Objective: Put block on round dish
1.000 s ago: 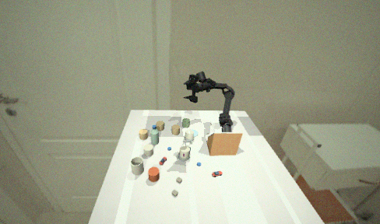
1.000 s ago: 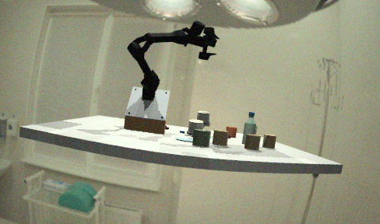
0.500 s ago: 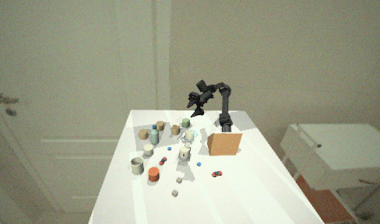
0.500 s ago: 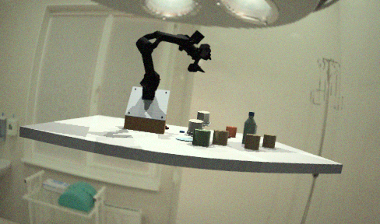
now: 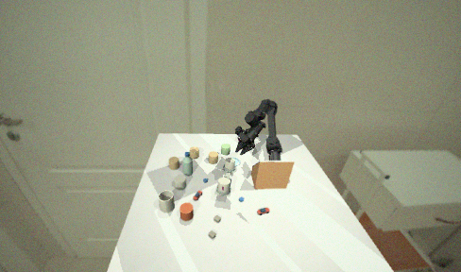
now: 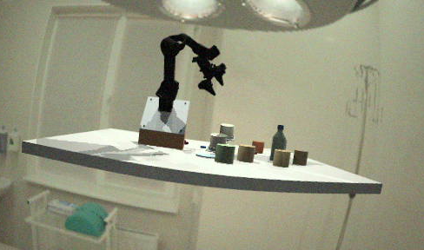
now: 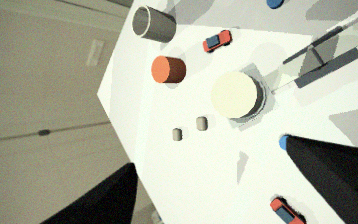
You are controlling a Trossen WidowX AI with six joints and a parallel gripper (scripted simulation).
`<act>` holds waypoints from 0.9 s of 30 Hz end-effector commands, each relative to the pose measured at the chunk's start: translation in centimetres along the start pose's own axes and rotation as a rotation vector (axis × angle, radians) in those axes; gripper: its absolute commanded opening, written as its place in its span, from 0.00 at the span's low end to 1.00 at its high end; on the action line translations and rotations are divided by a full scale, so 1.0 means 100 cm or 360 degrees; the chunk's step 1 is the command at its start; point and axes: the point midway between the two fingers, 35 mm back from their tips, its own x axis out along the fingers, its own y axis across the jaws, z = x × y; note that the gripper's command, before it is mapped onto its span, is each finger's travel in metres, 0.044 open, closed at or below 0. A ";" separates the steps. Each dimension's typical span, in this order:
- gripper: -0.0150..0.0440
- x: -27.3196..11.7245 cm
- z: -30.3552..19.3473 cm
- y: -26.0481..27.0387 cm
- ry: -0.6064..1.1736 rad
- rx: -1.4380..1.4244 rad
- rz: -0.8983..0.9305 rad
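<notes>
A pale cup (image 5: 224,185) (image 6: 227,131) (image 7: 234,95) stands on the balance end nearer the top camera. Its twin (image 5: 230,163) (image 6: 217,141) stands on the other end. In the exterior view the first cup's base looks raised well above the table and the twin's sits low, so the balance looks tilted. Both cups are upright; no block shows. The light-blue round dish (image 5: 236,161) (image 6: 205,154) lies flat beside the low cup, with no block visible on it. My gripper (image 5: 241,151) (image 6: 218,89) (image 7: 211,157) is open and empty, high above the table, clear of both cups.
An orange-brown panel (image 5: 273,175) stands by the arm base. A bottle (image 5: 188,165) (image 6: 279,144), a green cylinder (image 5: 226,149) (image 6: 224,154), a grey mug (image 5: 166,201) (image 7: 155,24), a red cylinder (image 5: 186,212) (image 7: 168,69), tan cylinders, toy cars (image 5: 263,211) (image 7: 217,41) and small grey pieces surround the balance.
</notes>
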 end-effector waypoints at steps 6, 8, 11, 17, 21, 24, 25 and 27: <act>1.00 0.010 -0.022 -0.037 -0.0136 -0.0291 -0.0300; 1.00 0.011 -0.025 -0.045 -0.0175 -0.0365 -0.0361; 1.00 0.012 -0.028 -0.057 -0.0238 -0.0479 -0.0446; 1.00 0.010 -0.031 -0.077 -0.0378 -0.0720 -0.0594; 1.00 0.008 -0.030 -0.087 -0.0482 -0.0889 -0.0677; 1.00 0.005 -0.029 -0.093 -0.0558 -0.1011 -0.0726; 1.00 0.005 -0.029 -0.094 -0.0572 -0.1033 -0.0734; 1.00 0.004 -0.029 -0.094 -0.0576 -0.1040 -0.0737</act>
